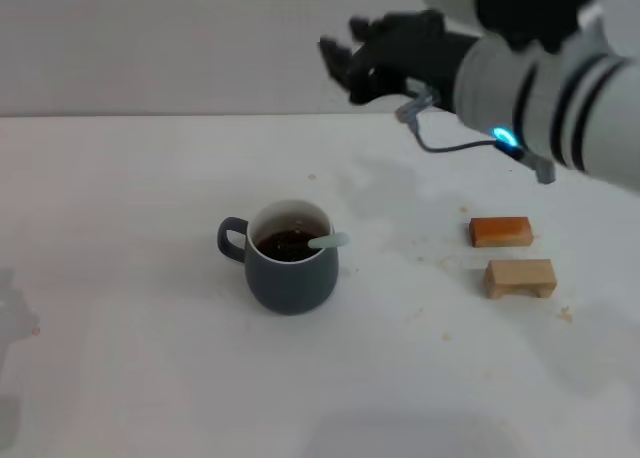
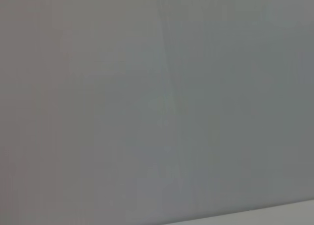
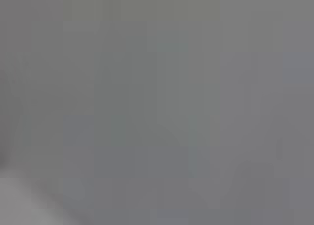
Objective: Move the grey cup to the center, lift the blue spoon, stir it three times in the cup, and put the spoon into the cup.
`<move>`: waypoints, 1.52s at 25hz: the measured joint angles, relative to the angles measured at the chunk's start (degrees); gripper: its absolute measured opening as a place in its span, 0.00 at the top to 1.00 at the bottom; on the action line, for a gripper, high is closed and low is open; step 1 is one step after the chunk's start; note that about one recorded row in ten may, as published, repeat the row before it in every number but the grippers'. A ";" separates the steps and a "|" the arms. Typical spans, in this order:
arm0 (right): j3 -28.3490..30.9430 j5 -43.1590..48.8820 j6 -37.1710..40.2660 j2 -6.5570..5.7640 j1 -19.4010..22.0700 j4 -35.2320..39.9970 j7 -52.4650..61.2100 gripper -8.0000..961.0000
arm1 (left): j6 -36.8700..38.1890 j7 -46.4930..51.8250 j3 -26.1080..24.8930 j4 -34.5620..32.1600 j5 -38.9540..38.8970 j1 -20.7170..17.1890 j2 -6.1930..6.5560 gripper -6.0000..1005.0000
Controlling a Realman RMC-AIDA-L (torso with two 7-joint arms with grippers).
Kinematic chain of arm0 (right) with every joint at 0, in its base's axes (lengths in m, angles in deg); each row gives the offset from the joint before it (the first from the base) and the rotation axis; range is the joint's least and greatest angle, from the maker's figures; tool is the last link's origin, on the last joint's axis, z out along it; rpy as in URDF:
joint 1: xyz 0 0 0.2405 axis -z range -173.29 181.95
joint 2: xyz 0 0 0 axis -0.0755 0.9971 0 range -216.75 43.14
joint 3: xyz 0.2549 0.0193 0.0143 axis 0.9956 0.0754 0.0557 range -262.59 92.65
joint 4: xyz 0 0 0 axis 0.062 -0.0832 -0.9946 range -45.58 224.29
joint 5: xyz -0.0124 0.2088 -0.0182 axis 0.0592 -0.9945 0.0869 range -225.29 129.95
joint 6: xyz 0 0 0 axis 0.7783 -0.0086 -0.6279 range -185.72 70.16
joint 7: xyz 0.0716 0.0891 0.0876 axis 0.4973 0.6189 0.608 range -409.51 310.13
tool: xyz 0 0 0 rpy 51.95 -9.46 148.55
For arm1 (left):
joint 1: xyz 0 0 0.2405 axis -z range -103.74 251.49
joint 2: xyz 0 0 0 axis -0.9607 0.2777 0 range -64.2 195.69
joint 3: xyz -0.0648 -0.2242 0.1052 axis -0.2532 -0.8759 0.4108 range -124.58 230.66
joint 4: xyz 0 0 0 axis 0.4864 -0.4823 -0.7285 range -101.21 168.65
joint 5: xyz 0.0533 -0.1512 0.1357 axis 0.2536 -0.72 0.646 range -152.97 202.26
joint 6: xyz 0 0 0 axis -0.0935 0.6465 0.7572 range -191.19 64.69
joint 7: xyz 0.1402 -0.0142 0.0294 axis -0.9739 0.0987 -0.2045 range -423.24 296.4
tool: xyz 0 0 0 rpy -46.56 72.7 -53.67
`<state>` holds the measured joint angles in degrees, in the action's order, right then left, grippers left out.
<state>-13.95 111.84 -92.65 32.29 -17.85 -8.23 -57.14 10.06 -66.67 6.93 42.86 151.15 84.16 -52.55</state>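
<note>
The grey cup (image 1: 290,258) stands near the middle of the white table (image 1: 120,198), its loop handle pointing left and dark liquid inside. The blue spoon (image 1: 328,242) rests in the cup, its pale handle sticking out over the right rim; the bowl is hidden in the liquid. My right gripper (image 1: 345,56) hangs high above the table's far side, up and to the right of the cup, open and holding nothing. The left gripper is out of view. Both wrist views show only plain grey surface.
Two small wooden blocks lie to the right of the cup: an orange-brown one (image 1: 500,231) and a paler one (image 1: 520,277) just in front of it. A few crumbs dot the table around them.
</note>
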 joint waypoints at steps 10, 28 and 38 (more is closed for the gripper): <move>-14.18 7.25 72.58 0.43 16.35 22.71 -15.14 0.66 | 0.23 0.00 -0.14 -0.02 -0.12 0.13 0.00 1.00; -39.86 -53.57 120.96 0.39 20.58 58.26 -19.66 0.42 | -0.23 0.24 -0.66 -0.11 -0.39 0.55 0.00 1.00; -42.50 -61.19 127.08 0.28 24.29 67.88 -4.07 0.30 | 0.36 2.60 -1.10 -0.26 -0.38 0.48 0.09 1.00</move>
<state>-56.45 50.64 34.42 32.56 6.44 59.65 -61.21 10.42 -64.07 5.83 42.59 150.77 84.64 -52.47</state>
